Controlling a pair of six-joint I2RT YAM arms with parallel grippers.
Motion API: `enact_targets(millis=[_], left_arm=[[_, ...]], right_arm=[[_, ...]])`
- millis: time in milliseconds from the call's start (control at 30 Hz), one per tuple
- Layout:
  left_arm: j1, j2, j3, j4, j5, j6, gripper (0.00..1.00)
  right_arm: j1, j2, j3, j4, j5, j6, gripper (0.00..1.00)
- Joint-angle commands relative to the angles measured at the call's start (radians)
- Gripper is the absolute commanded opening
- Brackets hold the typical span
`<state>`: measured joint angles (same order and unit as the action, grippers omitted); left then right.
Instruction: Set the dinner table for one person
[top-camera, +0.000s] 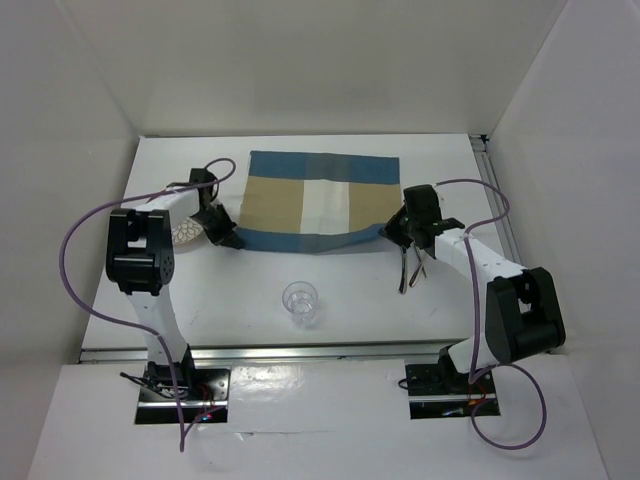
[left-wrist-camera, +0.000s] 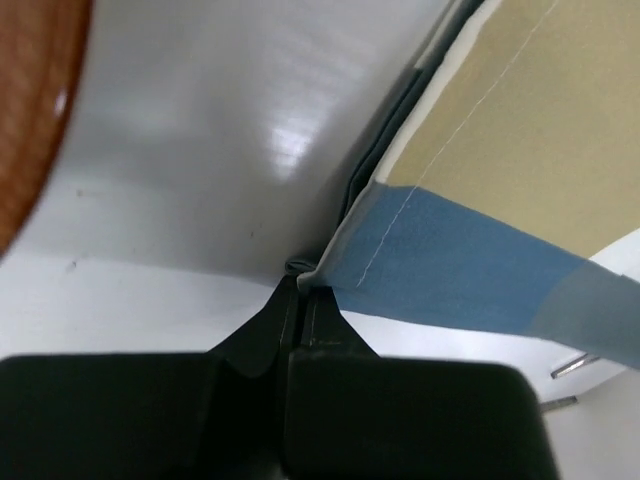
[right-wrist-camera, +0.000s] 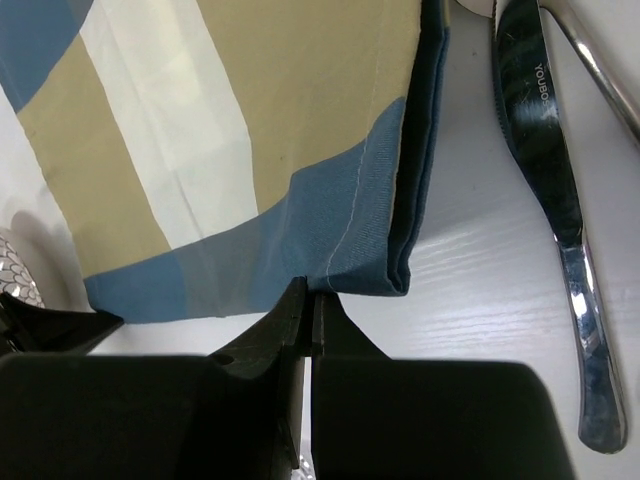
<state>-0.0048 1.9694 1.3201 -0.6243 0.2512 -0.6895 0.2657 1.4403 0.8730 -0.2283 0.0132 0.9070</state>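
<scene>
While the placemat (top-camera: 322, 205) is lying across the far middle of the dinner table (top-camera: 240, 300), the setting is looking barely begun, since nothing is sitting on the cloth yet. At the left, a patterned plate (top-camera: 185, 234) is waiting off the mat, mostly hidden under the arm, with nothing visibly on it. The left gripper (left-wrist-camera: 300, 292) is pinching the mat's near-left corner, its fingers closed together on the fabric. Toward the middle, a clear glass (top-camera: 300, 303) is standing upright and empty, in front of the mat and apart from it. The right gripper (right-wrist-camera: 306, 292) is clamping the near-right corner likewise. Beside it, a knife (right-wrist-camera: 545, 150) and a second utensil (right-wrist-camera: 600, 75) are lying on bare table, waiting to be placed.
</scene>
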Motion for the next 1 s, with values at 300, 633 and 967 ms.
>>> enact_targets(millis=[300,633,967], left_arm=[[0.026,-0.116,0.253,-0.144,-0.096,0.036,0.00],[0.065,-0.277,0.239,-0.216,-0.063,0.096,0.00],[0.054,-0.454,-0.238,-0.068,-0.035,0.094,0.00]], right_arm=[[-0.013,0.020,0.171,-0.020,0.013,-0.100,0.00],[-0.022,-0.076,0.141,-0.045,0.001,-0.132,0.00],[-0.013,-0.219,-0.206,-0.016,-0.122,-0.102,0.00]])
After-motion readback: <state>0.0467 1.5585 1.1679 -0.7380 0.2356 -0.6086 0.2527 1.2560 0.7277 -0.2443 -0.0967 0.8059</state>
